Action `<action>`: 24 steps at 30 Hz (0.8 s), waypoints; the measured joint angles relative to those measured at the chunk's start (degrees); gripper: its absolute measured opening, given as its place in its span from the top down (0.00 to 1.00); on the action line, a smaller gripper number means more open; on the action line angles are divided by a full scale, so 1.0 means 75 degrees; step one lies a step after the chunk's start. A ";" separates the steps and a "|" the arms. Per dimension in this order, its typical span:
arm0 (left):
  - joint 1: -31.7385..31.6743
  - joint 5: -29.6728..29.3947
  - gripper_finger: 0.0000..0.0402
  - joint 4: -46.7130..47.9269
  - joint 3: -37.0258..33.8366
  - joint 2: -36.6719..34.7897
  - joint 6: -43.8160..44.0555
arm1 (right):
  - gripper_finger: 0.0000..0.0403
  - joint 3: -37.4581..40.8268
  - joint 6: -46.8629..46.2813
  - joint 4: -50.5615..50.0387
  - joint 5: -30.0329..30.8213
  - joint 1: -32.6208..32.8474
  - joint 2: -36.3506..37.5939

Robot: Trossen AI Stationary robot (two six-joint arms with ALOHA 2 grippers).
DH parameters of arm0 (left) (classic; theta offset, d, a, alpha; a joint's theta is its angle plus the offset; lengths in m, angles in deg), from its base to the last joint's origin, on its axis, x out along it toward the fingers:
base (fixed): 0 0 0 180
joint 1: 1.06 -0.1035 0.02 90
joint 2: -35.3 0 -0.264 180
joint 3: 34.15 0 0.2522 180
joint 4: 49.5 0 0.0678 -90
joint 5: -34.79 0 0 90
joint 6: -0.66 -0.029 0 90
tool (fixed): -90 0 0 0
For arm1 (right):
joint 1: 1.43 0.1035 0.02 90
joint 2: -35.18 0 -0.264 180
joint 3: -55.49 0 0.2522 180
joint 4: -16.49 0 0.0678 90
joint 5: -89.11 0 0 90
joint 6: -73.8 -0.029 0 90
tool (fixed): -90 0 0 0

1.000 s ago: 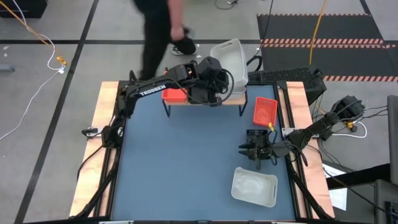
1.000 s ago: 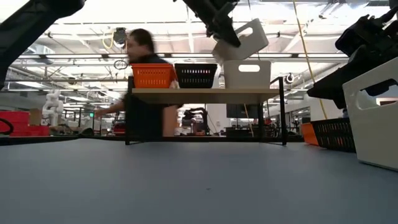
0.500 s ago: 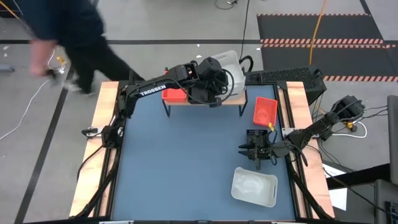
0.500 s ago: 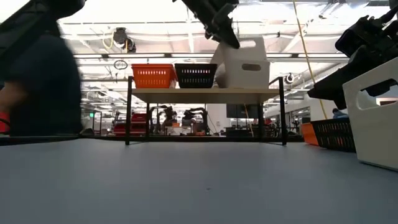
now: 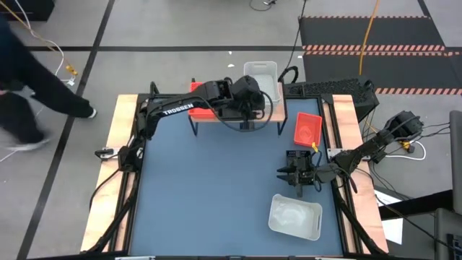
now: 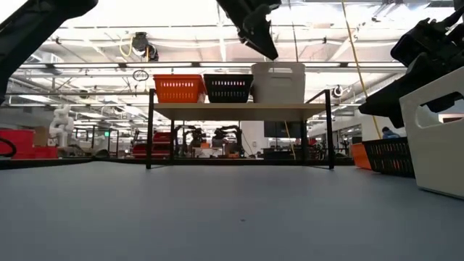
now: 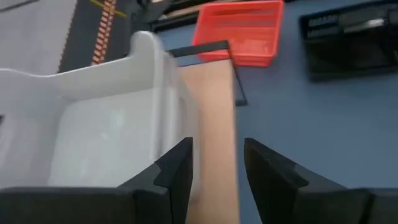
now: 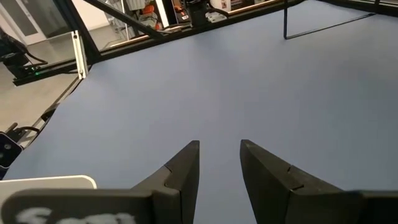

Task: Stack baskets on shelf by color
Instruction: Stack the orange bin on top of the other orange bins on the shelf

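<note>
The shelf [image 5: 278, 110] stands at the table's far side. Along it, left to right, stand a red basket [image 6: 177, 88], a black basket [image 6: 228, 87] and a white basket [image 6: 279, 82], upright on the right end. My left gripper [image 7: 217, 155] hangs open just beside the white basket's [image 7: 106, 124] wall, above the shelf board [image 7: 214, 118], which shows between its fingers. My right gripper [image 5: 285, 177] waits open, low over the table's right side, with only bare table between its fingers [image 8: 219, 152].
On the table's right side lie a red basket [image 5: 308, 128], a black basket [image 5: 299, 155] and, nearer the front, a white basket [image 5: 294, 218]. Bare blue tabletop [image 5: 209, 188] spreads over the middle and left. A person [image 5: 22, 87] moves past the table's far left.
The white basket, held tilted above the shelf's right end, has come down into the white basket standing there and now sits upright. My left gripper has opened and let it go. A person has walked leftward behind the table.
</note>
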 joint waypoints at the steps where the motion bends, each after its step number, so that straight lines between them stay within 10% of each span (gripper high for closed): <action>1: 0.0044 -0.0001 0.64 0.0007 -0.0057 0.0000 0.0010 | 0.73 0.0000 -0.0037 0.0000 0.0000 0.0000 -0.0001; 13: 0.0774 -0.0071 0.64 0.0116 -0.0076 -0.0227 0.0634 | 0.73 0.0003 -0.0477 0.0160 -0.0021 0.0106 -0.0003; 24: 0.2828 0.0088 0.64 -0.1369 -0.1370 -0.0038 0.0657 | 0.73 0.0003 0.4275 0.3361 0.0106 0.0114 0.0083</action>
